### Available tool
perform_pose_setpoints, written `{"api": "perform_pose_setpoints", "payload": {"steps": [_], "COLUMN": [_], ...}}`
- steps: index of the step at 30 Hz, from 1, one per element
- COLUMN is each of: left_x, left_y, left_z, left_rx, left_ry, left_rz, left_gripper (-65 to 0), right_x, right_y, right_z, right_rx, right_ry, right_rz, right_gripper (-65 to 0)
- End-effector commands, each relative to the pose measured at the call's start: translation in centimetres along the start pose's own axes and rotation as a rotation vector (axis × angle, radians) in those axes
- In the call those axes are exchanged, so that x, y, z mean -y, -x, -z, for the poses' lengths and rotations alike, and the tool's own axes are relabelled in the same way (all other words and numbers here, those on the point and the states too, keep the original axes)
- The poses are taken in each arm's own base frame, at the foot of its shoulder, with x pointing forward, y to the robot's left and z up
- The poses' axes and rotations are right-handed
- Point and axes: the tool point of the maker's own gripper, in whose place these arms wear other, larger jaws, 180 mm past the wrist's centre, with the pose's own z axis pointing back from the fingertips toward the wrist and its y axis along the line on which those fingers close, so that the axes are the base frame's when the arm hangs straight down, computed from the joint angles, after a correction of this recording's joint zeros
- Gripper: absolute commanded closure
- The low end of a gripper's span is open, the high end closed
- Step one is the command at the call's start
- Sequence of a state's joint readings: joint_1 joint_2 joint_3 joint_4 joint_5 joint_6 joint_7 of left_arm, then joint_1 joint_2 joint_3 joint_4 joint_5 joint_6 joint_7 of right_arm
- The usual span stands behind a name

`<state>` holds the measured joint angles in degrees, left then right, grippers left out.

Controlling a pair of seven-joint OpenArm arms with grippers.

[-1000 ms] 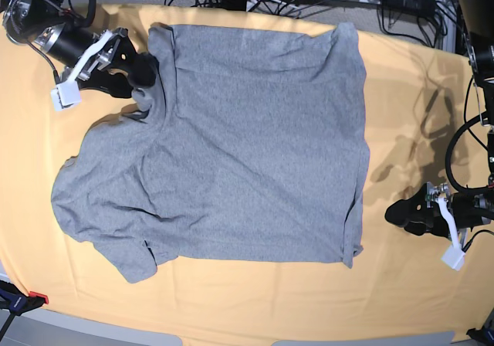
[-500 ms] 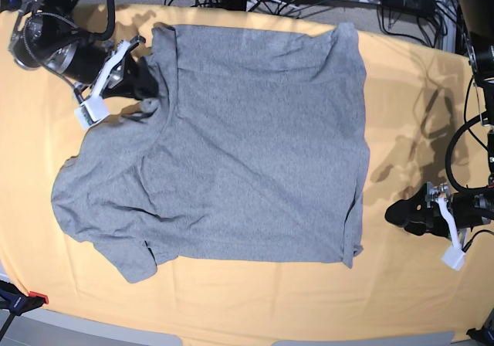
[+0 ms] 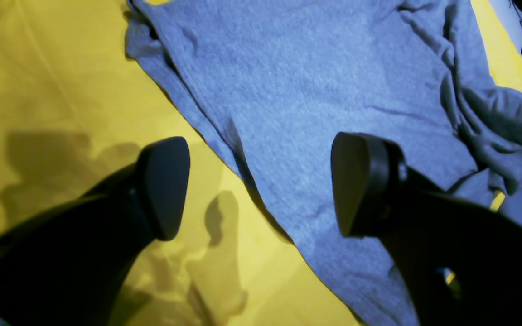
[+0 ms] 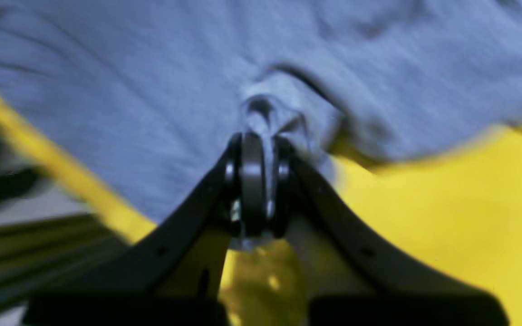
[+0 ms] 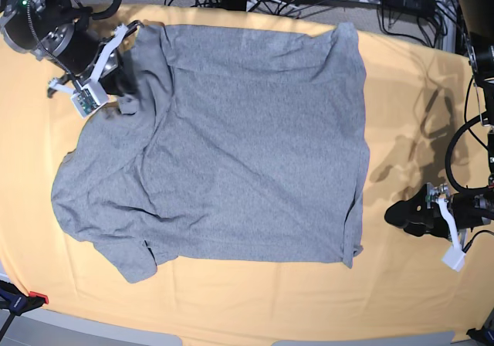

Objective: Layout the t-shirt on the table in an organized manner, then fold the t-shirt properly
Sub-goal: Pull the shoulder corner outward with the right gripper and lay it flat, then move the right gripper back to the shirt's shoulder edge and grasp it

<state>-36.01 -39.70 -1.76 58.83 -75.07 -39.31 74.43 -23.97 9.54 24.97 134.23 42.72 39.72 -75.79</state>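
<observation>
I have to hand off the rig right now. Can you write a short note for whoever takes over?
Right gripper: shut on a pinch of the t-shirt at its upper-left edge in the base view.
Left gripper: open, empty, well above the table beside the shirt's hem.
Shirt: spread mostly flat, plain side up; the sleeve end is rumpled.
Done: rough spread.
Left: smooth out the sleeves, then fold.

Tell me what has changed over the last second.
The right gripper was open beside the t-shirt's sleeve; it moved onto the fabric and shut on a pinch of it, and the sleeve's bunched fold now looks pulled out. The left gripper stayed open above the table, past the hem.
</observation>
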Motion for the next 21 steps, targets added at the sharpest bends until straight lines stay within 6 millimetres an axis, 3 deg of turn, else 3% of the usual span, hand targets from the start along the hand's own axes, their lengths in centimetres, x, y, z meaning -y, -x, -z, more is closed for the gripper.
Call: {"api": "perform_pose_setpoints", "payload": {"steps": [1,8,12,16,21], "left_x": [0.2,0.2,0.2,0.4,0.4], "left_y": [-2.5,-2.5,-2.5,-2.6,-2.6], "left_z": [-1.3,-1.3,-1.3,-1.3,-1.3], "left_rx": [0.068,0.067,0.068,0.076,0.075], "left_ry": [-0.002,-0.003,-0.002,0.006,0.005], "left_rz": [0.033,0.032,0.032,0.031,0.031], "left_gripper": [-49.4,-49.4,-49.4,-49.4,-49.4], "right_x": [0.5,7.5,9.9,10.7,9.3], "right_y": [-0.3,3.8,6.5,8.9,11.3], "right_z": [-0.4,-3.1,-5.5,-7.4,-8.0], "right_rx": [0.013,-0.142,-0.228,-0.301,-0.386], "right_ry": [0.031,0.413,0.581,0.669,0.647], "right_rz": [-0.025,0.145,0.221,0.271,0.291], "right_gripper": [0.0,0.0,0.0,0.0,0.0]}}
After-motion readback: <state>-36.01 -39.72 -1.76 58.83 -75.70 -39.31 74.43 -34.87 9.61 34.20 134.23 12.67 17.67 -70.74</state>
